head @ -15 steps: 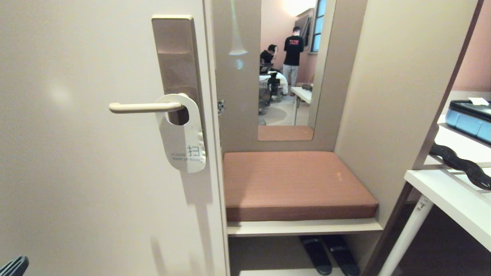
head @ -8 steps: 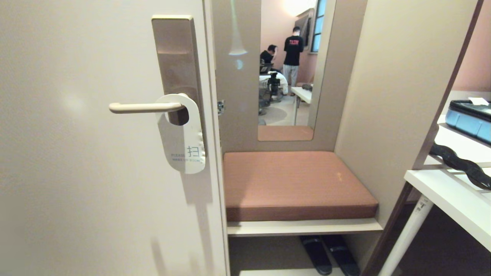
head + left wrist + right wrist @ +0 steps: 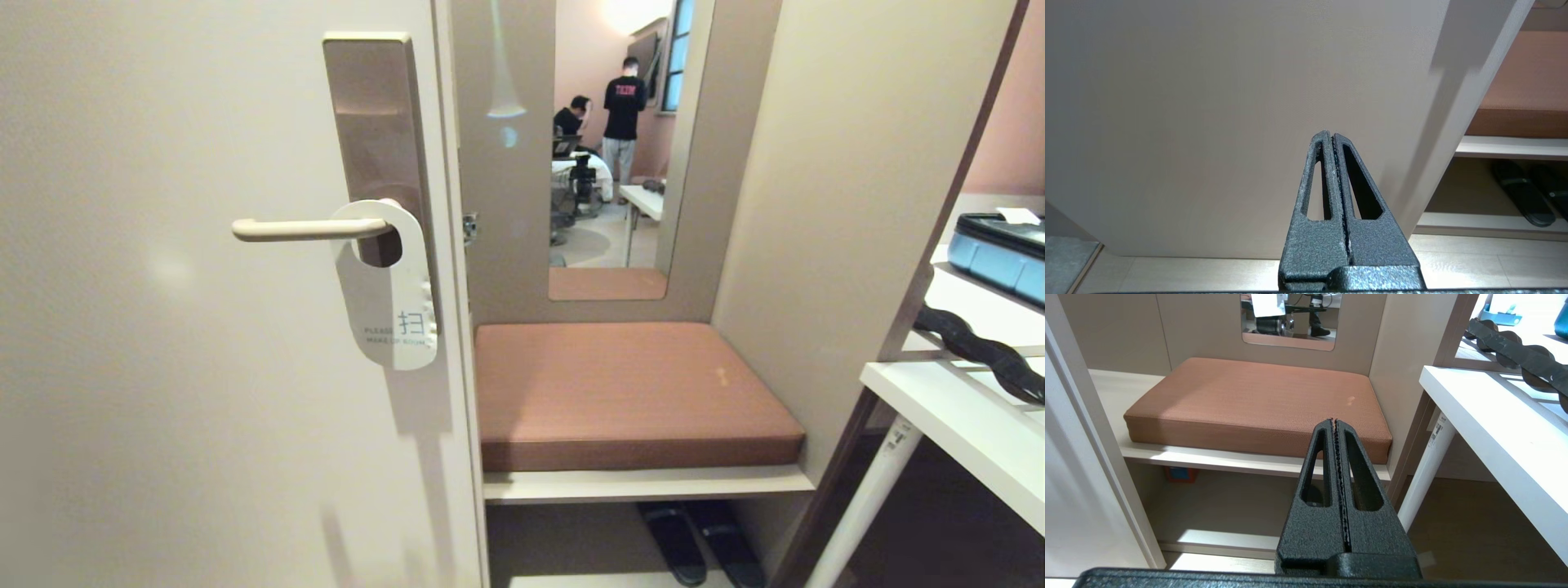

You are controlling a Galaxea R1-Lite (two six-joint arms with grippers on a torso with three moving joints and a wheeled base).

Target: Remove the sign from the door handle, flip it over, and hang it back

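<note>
The sign [image 3: 385, 286] hangs by its round hole on the door handle [image 3: 306, 229], white face with blue text outward, in front of the tall brown plate [image 3: 377, 122]. Neither gripper shows in the head view. My left gripper [image 3: 1330, 135] is shut with nothing in it, low down and pointing at the bare lower part of the door [image 3: 1229, 102]. My right gripper [image 3: 1334, 421] is shut and empty too, low, facing the bench cushion [image 3: 1257, 404]. Sign and handle are out of both wrist views.
Right of the door stands a bench with a brown cushion [image 3: 629, 392] under a mirror [image 3: 616, 139] that reflects two people. Black slippers [image 3: 698, 543] lie beneath the bench. A white shelf [image 3: 963, 425] with a black strap [image 3: 980, 351] and a blue case [image 3: 1000, 253] stands at the right.
The left gripper's tip, seen at the bottom left corner of the head view a second ago, has dropped out of that view. The sign has swung slightly and settled.
</note>
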